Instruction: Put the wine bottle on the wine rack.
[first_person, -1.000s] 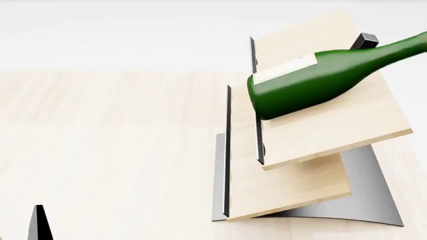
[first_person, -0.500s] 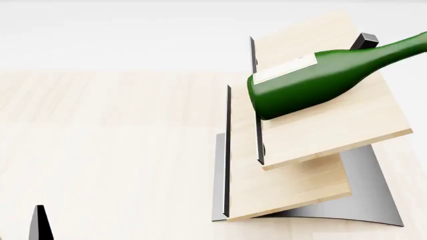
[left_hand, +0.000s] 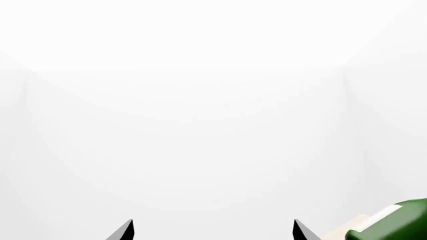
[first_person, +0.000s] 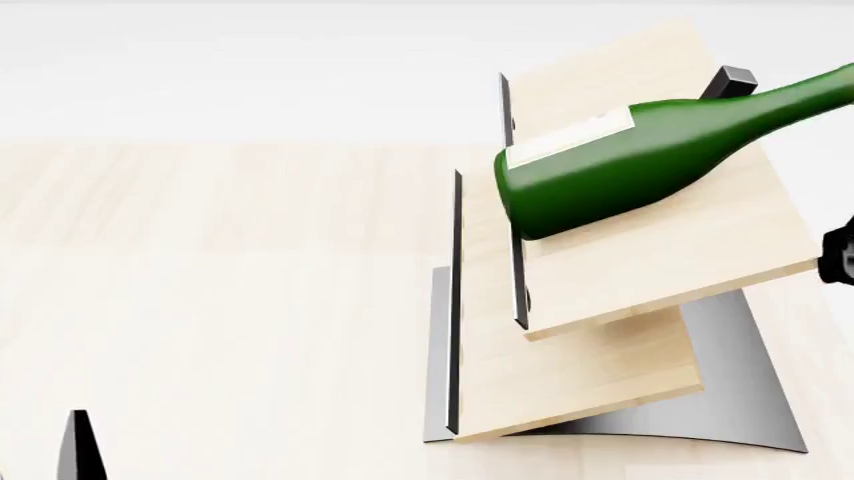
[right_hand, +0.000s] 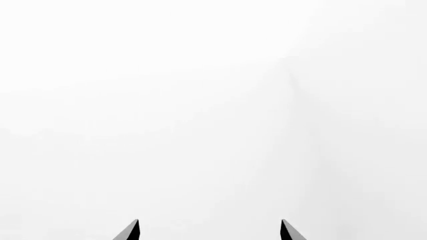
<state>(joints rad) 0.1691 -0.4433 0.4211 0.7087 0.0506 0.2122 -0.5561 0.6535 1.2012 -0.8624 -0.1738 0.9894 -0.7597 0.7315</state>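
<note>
**Bottle lying on the upper board of the rack**

A pale wood table (first_person: 200, 300) is seen in the head view, and behind it only a plain white room is shown, with faint wall corners visible in both wrist views. On the table the wine rack (first_person: 627, 330) is placed: two slanted light boards with thin black edge strips, carried on a curved grey metal base. The wine bottle (first_person: 641, 160) is laid on its side across the upper board, its flat bottom against the black strip, its neck pointed up toward the small black block at the far corner. Its white label is turned upward. Nothing is set between the bottle and the camera.

The left gripper (left_hand: 212, 231) is shown with its two dark tips spread wide and nothing held between them; the green bottle end is glimpsed beside it. The right gripper (right_hand: 210, 231) is likewise opened wide and empty, faced toward bare white wall.
</note>
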